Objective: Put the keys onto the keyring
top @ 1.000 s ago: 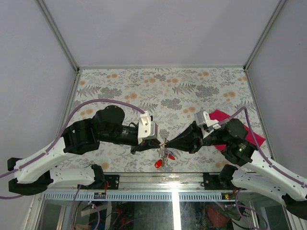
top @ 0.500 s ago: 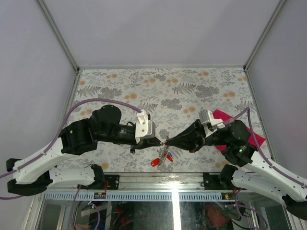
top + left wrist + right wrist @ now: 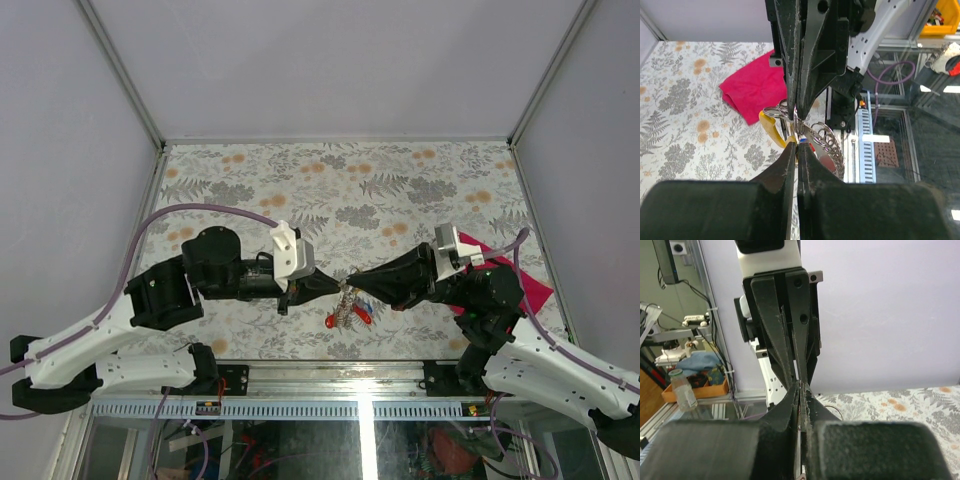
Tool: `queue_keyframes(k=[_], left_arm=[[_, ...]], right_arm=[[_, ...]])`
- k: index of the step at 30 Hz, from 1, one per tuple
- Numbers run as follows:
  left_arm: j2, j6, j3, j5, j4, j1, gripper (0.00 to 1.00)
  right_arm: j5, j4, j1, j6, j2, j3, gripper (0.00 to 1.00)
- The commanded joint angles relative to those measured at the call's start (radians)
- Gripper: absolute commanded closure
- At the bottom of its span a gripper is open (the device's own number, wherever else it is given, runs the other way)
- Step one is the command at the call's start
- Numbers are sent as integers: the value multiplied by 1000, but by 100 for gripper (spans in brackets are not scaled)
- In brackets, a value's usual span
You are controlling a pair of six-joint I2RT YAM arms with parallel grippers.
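Note:
My left gripper (image 3: 334, 285) and right gripper (image 3: 357, 286) meet tip to tip above the near middle of the table. Both are shut on the thin silvery keyring (image 3: 794, 119), the right from the right side (image 3: 796, 107) and the left from the left side (image 3: 799, 148). The keys hang from the ring below the tips: a red-headed one (image 3: 330, 320), a red and blue pair (image 3: 361, 313), and a yellow head (image 3: 771, 128) in the left wrist view. A silvery coiled charm (image 3: 829, 143) hangs with them. In the right wrist view my fingertips (image 3: 801, 386) touch the left ones, with a ring arc (image 3: 835, 410) beside them.
A magenta cloth (image 3: 520, 272) lies on the flowered tabletop (image 3: 340, 190) at the right, partly under the right arm; it also shows in the left wrist view (image 3: 757, 90). The table's near edge and metal rail (image 3: 330, 365) run just below the hanging keys.
Both grippers have moved slightly away from the near edge and tilted, still tip to tip. The bunch of keys moved with them and swung a little.

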Motion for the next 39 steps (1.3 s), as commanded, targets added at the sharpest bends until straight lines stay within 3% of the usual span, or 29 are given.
queue_keyframes(k=[1,5,8,14,23,33,39], left_arm=[[-25,-63,-45,-6,151,-5,100],[-33,-89,-71,-13,201,-6,97],[-45,-99,-82,-12,227,-5,86],[-77,-105,-83,-21,264,-6,75],[-122,-124,-114,-35,336,-4,65],[-86,-134,-143,-17,357,-4,65],[-60,-134,-130,11,360,-5,73]], right_arm=[[134,250,5,36,1,-5,100],[144,297,4,51,12,-16,100],[127,280,5,41,7,-10,100],[51,192,5,8,-4,18,100],[-2,142,5,-7,-9,45,100],[-34,158,5,11,-3,59,100],[-38,159,5,11,-6,59,100]])
